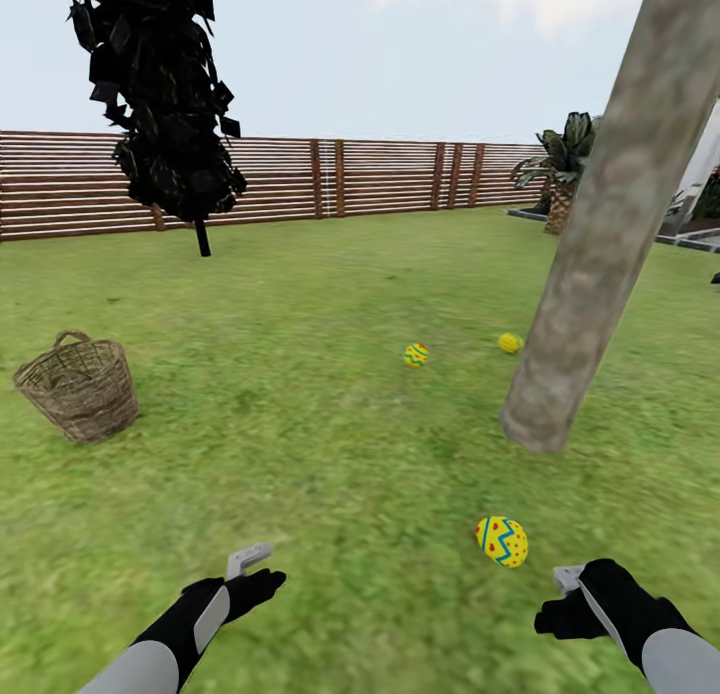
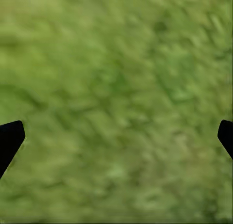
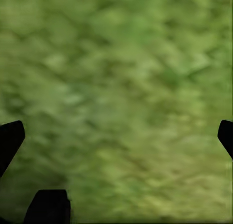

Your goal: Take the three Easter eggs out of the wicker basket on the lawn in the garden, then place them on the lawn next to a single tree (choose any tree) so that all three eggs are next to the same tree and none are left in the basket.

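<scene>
The wicker basket (image 1: pixel 80 386) is standing at the left on the lawn (image 1: pixel 300 444), with open grass lying between it and the tree (image 1: pixel 600 234). Three Easter eggs (image 1: pixel 502 541) are lying around the trunk. The left gripper (image 1: pixel 262 566) and right gripper (image 1: pixel 562 592) are hovering, fingers spread apart, gripping nothing. No writing is showing.

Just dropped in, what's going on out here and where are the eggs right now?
All three Easter eggs lie on the lawn around the leaning tree: one near, two farther back. The wicker basket stands off to the robot's left; its inside can't be seen. The left gripper and right gripper hover open over grass, holding nothing.
</scene>
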You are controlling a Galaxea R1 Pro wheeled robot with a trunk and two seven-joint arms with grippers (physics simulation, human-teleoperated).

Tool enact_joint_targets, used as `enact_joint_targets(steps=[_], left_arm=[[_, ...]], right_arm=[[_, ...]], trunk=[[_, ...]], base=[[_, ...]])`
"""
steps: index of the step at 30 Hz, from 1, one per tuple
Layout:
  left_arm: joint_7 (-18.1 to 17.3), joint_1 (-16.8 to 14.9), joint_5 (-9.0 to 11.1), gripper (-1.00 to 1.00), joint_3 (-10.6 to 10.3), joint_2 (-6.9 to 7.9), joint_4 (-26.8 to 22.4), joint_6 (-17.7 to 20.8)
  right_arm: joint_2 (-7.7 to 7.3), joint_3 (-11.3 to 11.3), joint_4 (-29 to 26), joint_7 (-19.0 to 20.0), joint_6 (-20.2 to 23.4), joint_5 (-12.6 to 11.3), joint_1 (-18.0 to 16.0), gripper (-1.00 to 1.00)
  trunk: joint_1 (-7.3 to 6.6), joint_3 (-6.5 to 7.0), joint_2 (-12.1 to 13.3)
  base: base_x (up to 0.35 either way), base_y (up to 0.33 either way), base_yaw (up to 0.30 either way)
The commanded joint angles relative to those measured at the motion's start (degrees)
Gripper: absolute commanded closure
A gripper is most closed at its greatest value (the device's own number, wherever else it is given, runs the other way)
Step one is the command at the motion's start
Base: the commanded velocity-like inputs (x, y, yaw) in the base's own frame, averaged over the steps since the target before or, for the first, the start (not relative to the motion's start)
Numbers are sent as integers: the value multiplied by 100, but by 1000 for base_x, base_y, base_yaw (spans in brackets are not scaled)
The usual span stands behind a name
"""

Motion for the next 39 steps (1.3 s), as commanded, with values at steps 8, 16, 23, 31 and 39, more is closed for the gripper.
enact_joint_targets(steps=[8, 16, 23, 31, 39], left_arm=[[-9, 0, 49, -100, 24, -6, -9, 63], [-18, 0, 41, -100, 20, -3, -9, 81], [-18, 1, 41, -100, 19, -5, -9, 87], [-26, 4, 32, -100, 14, -25, -9, 83], [-110, 2, 40, -100, 23, -20, -9, 69]], right_arm=[[-2, -5, -12, 45, 25, 61, -1, -100], [-9, -12, -5, 45, 25, 61, -1, -100], [-8, -12, -3, 39, 25, 61, 0, -100], [-8, -12, -3, 39, 25, 61, -1, -100], [-10, -12, 2, 37, 25, 61, -1, -100]], trunk=[[-177, 139, 320], [-353, 282, 641], [-507, 408, 922], [-683, 552, 1243], [-858, 695, 1563]], base=[[-1, 345, 0], [0, 348, 0], [-48, 348, 0], [-13, 234, 0], [39, 185, 0]])
